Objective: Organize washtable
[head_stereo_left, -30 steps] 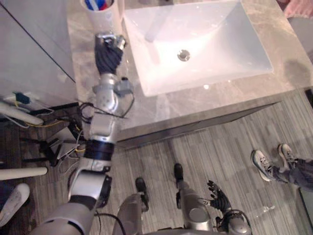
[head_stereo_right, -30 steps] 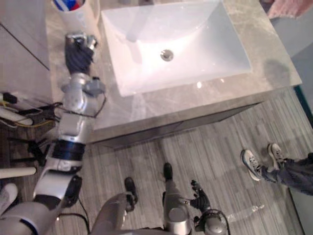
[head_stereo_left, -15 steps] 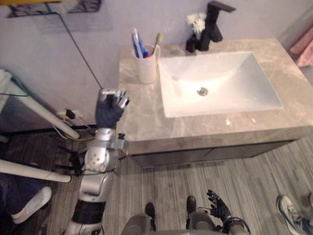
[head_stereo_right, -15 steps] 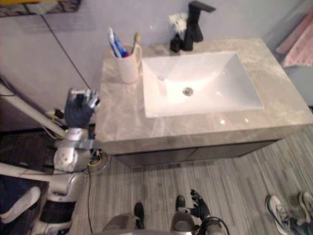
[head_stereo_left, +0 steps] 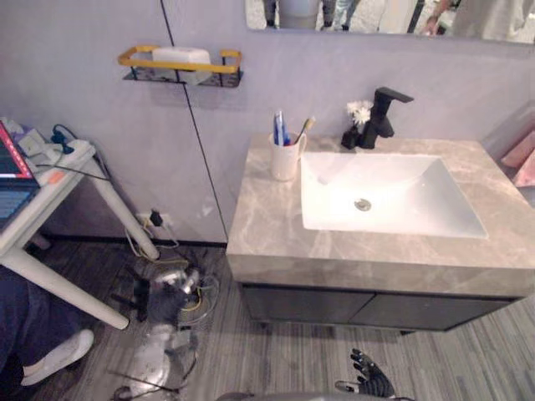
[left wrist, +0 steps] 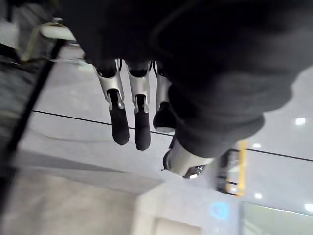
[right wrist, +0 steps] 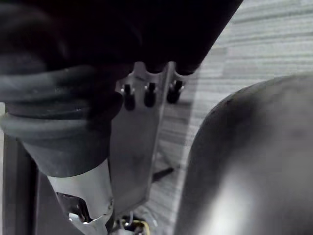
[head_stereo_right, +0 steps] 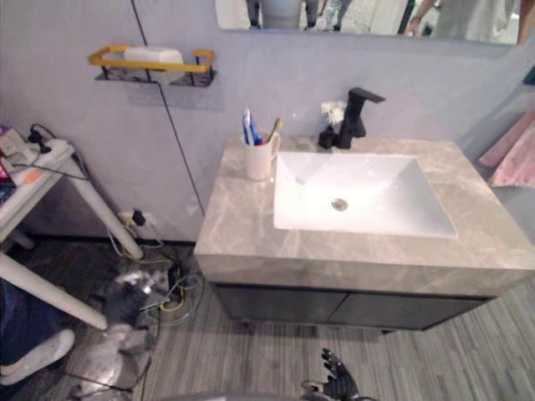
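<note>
While the white cup [head_stereo_left: 284, 159] of toothbrushes [head_stereo_left: 279, 129] sits on the washtable's [head_stereo_left: 267, 225] back-left corner right beside the sink [head_stereo_left: 418, 196], the left hand [left wrist: 119, 125] is held out level left of the counter and the right hand [head_stereo_left: 368, 386] hangs low, both with fingers loose, holding nothing.

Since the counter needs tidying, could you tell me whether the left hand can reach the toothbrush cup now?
Probably not yet: the left hand is out to the left of the counter, while the cup stands on top beside the sink. Nothing blocks it; the arm must move right first.
</note>
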